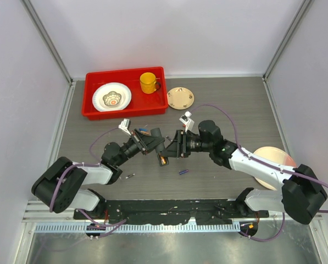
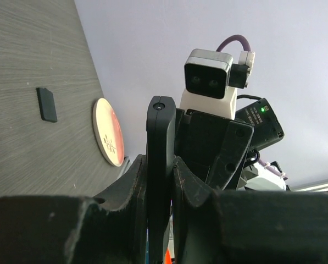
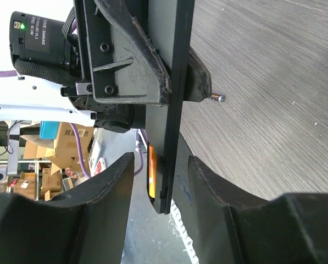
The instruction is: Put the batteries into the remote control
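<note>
My left gripper (image 1: 151, 144) is shut on the black remote control (image 1: 159, 151) and holds it on edge above the table; the left wrist view shows it clamped between both fingers (image 2: 158, 165). An orange battery (image 3: 151, 170) sits in the remote's open end (image 3: 172, 126). My right gripper (image 3: 161, 165) is open, one finger on each side of that end, neither touching it. It also shows in the top view (image 1: 169, 151). A purple battery (image 1: 183, 172) and another cell (image 1: 129, 176) lie on the table. The small black back cover (image 2: 46, 104) lies flat on the table.
A red tray (image 1: 92, 104) at the back holds a white plate (image 1: 112, 97) and a yellow cup (image 1: 148, 82). A beige saucer (image 1: 180, 98) lies beside it. A pink plate (image 1: 276, 157) lies under my right arm. Loose cells (image 1: 142, 131) lie behind my left gripper.
</note>
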Controlling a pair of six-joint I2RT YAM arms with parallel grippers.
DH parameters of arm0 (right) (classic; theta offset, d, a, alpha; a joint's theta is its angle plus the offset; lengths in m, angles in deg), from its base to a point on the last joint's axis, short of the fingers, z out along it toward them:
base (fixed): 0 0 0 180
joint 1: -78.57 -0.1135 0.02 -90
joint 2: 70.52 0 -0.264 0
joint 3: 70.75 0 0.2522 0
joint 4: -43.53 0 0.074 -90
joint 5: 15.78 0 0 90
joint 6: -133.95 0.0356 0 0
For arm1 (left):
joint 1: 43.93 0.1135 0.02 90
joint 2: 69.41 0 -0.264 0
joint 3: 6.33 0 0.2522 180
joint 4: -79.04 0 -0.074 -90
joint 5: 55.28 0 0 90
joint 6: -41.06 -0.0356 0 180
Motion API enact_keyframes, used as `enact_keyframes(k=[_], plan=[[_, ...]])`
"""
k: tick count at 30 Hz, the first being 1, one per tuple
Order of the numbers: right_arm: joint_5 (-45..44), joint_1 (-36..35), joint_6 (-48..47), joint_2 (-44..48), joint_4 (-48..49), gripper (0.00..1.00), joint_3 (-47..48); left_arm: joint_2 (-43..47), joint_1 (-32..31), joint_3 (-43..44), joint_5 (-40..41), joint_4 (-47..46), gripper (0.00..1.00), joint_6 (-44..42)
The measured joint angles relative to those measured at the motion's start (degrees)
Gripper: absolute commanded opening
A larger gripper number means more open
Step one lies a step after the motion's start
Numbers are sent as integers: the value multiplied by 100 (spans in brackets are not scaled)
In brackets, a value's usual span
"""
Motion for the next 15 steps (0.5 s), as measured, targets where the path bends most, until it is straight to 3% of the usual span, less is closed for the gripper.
enact_keyframes(k=[8, 15], plan=[[-365, 0, -428, 214, -684, 46, 216, 450, 2, 0, 173, 122, 0, -295], [-715, -11, -903, 369, -1342, 46, 492, 1123, -9, 2, 463, 988, 0, -702]])
